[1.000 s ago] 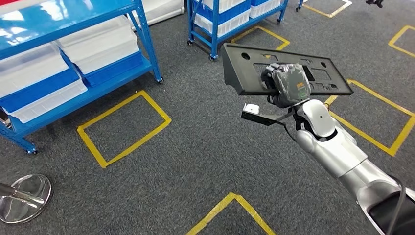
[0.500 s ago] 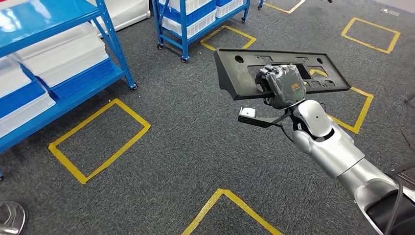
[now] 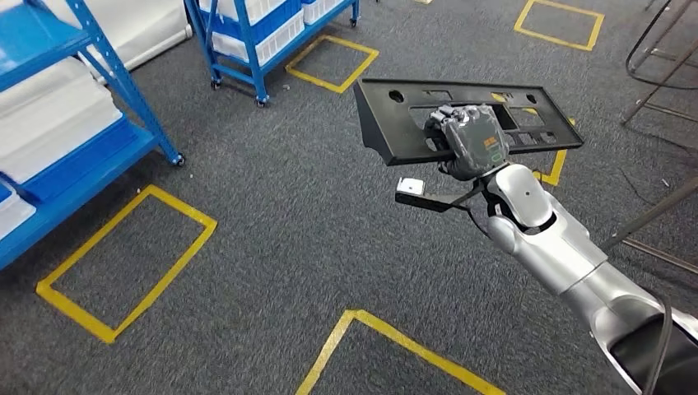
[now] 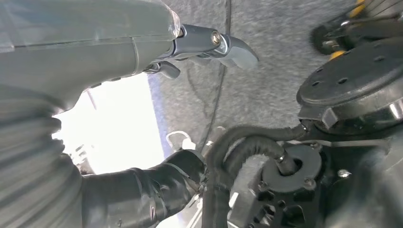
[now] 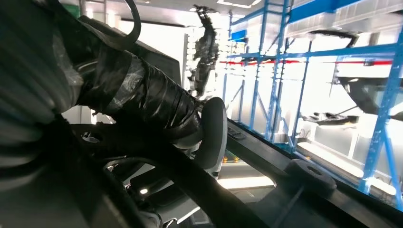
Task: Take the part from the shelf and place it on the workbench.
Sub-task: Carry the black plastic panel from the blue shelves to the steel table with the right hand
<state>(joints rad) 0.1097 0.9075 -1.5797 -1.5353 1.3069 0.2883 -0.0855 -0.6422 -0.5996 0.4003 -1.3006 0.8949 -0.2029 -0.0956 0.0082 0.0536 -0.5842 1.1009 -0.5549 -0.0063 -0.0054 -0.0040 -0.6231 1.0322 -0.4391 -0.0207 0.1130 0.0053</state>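
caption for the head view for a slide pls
Right hand carries a long black part above grey carpet, blue shelves nearby.

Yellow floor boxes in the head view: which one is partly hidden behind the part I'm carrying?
The yellow box on the right, directly behind the black part that the right hand holds. Only its corner shows past the part's right end; the other boxes lie uncovered.
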